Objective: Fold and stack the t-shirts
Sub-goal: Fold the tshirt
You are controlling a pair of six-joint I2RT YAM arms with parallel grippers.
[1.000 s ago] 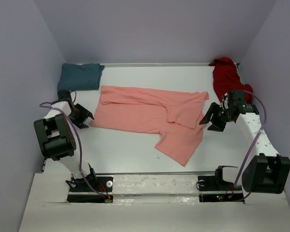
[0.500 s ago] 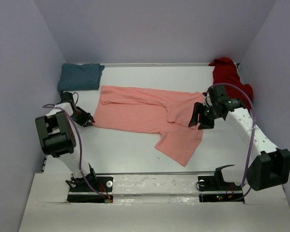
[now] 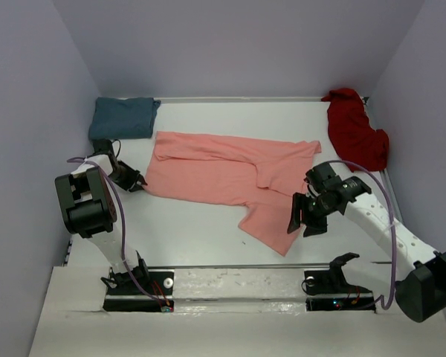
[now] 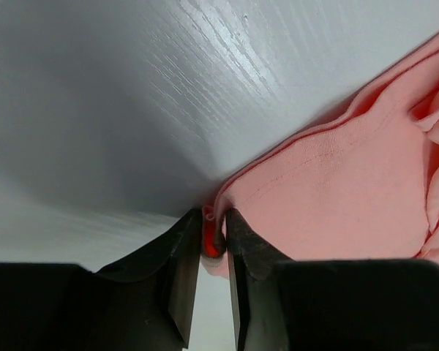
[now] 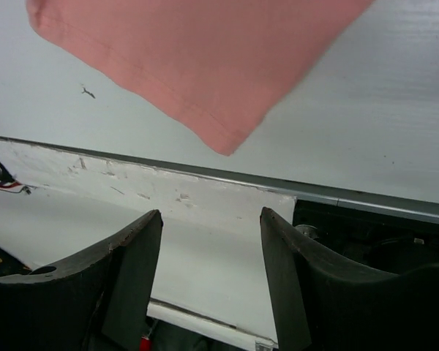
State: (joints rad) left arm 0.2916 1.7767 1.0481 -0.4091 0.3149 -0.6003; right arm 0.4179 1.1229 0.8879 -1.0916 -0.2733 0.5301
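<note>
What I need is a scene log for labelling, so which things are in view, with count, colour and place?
salmon-pink t-shirt: one, salmon-pink, spread across the middle of the table, partly folded over itself.
teal t-shirt: one, teal, folded, far left corner.
dark red t-shirt: one, dark red, crumpled, far right corner by the wall.
table: one, white, under everything.
left gripper: one, black, at the salmon-pink t-shirt's left edge, closed on its hem.
right gripper: one, black, open, above the table beside that shirt's near right corner, holding nothing.
</note>
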